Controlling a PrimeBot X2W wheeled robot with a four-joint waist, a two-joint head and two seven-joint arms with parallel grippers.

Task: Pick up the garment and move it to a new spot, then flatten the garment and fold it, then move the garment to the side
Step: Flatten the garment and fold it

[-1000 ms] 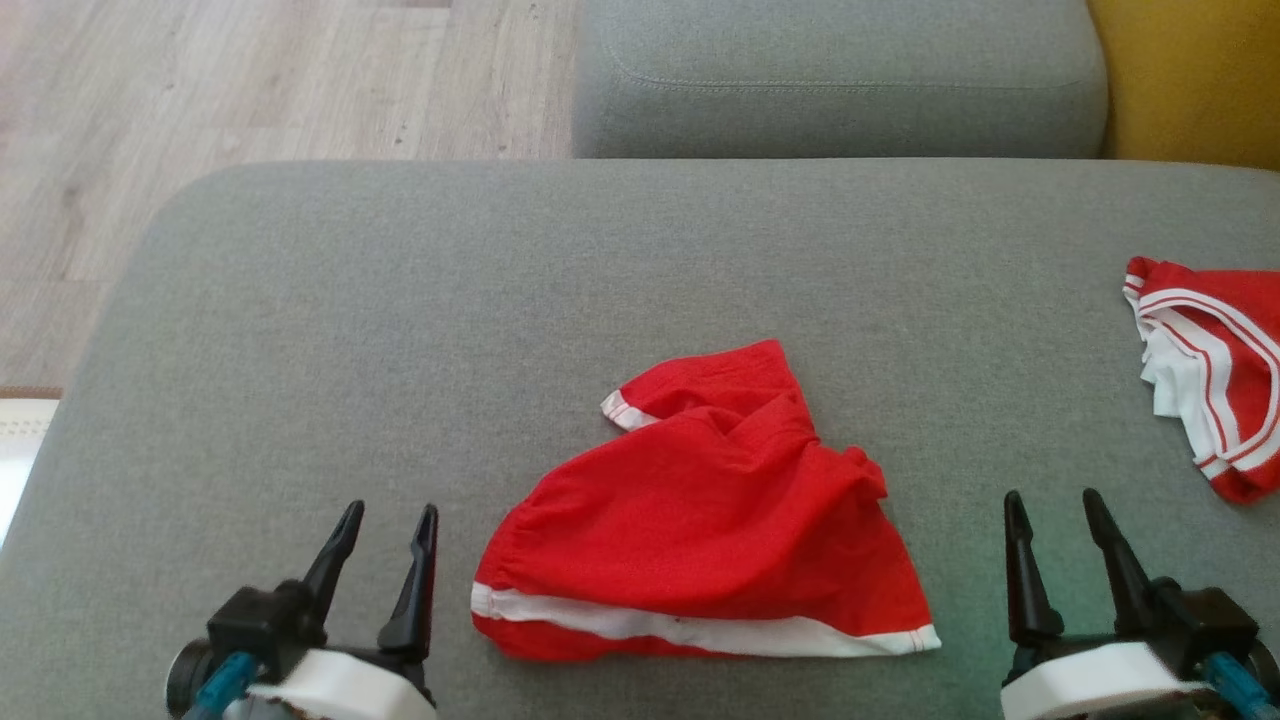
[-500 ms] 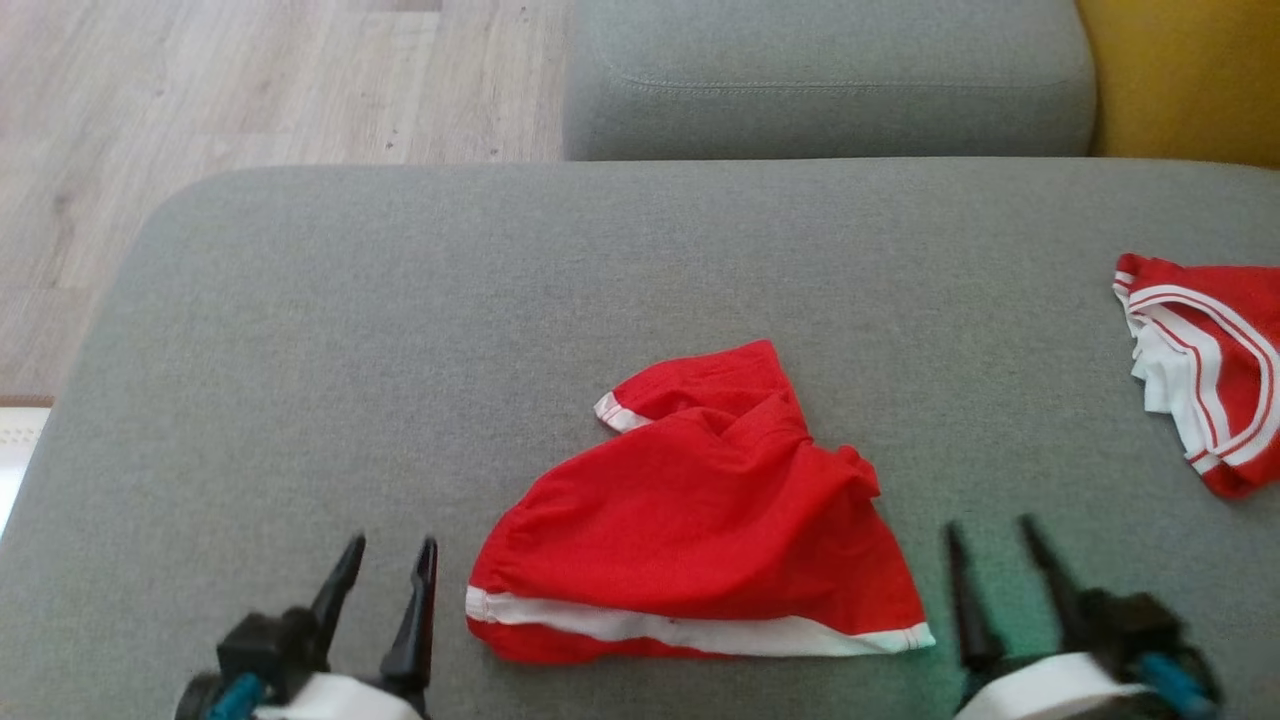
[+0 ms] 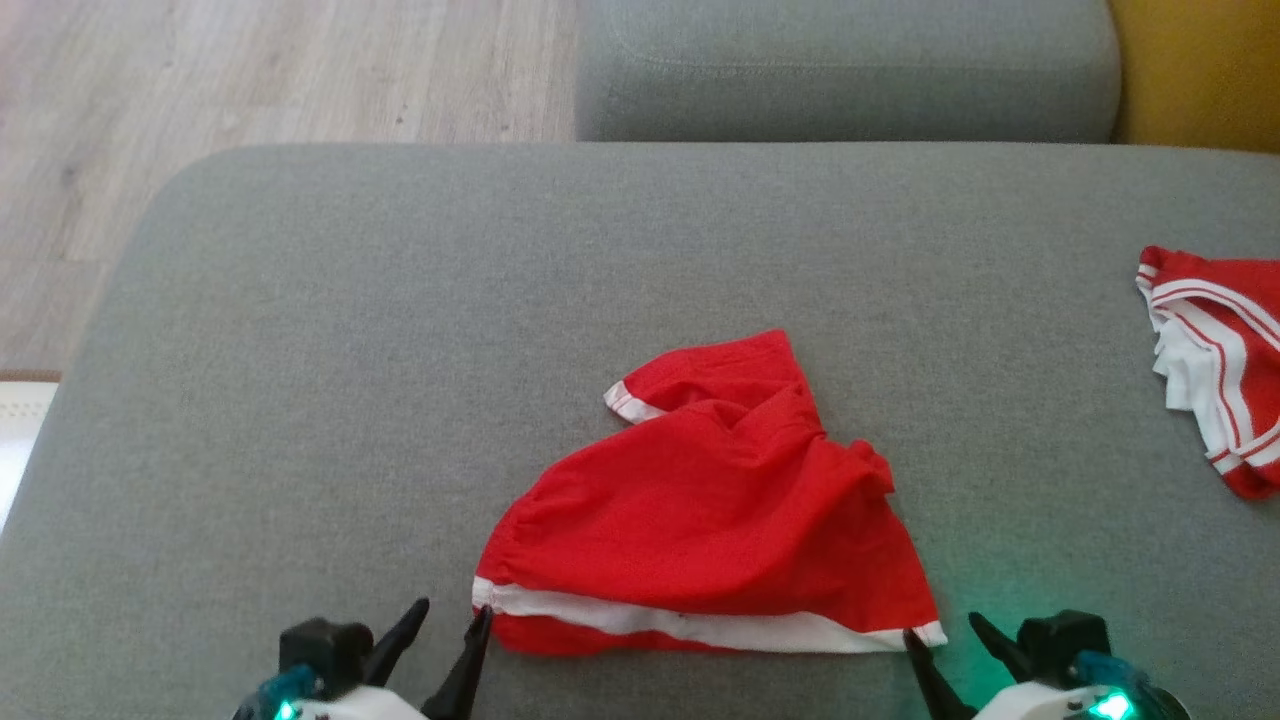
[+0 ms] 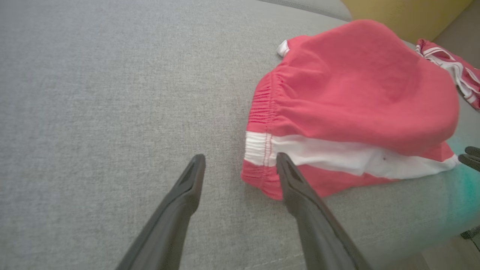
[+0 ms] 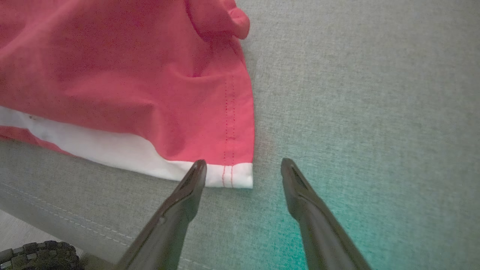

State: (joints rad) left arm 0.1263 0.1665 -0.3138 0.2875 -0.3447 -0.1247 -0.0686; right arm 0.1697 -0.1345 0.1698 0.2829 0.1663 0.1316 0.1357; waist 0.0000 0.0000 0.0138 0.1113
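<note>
At the far left, beyond the grey sofa cushion [image 3: 350,350], lies pale wooden floor [image 3: 200,80]. Low on the cushion's near edge the left claw [image 3: 452,610] is spread wide and holds nothing. Its inner finger stands just at the left end of the white band [image 3: 680,625], though contact cannot be confirmed. The garment [image 3: 700,520], red shorts, lies in the middle of the cushion near the front edge. The band runs along its near side, while the far part is bunched and rumpled into a peak with one leg turned over. It is neither flattened nor folded. At its lower right corner the right claw [image 3: 940,627] is also spread and empty, and in the right wrist view one fingertip sits at the white corner. Well apart at the far right, a second red and white garment [image 3: 1215,370] lies at the cushion's edge. Whether the first move to a new spot is already done cannot be told from here. The two claws bracketing the near corners suggest a two-handed grasp is about to begin, so flattening, folding and setting aside all appear to remain.
</note>
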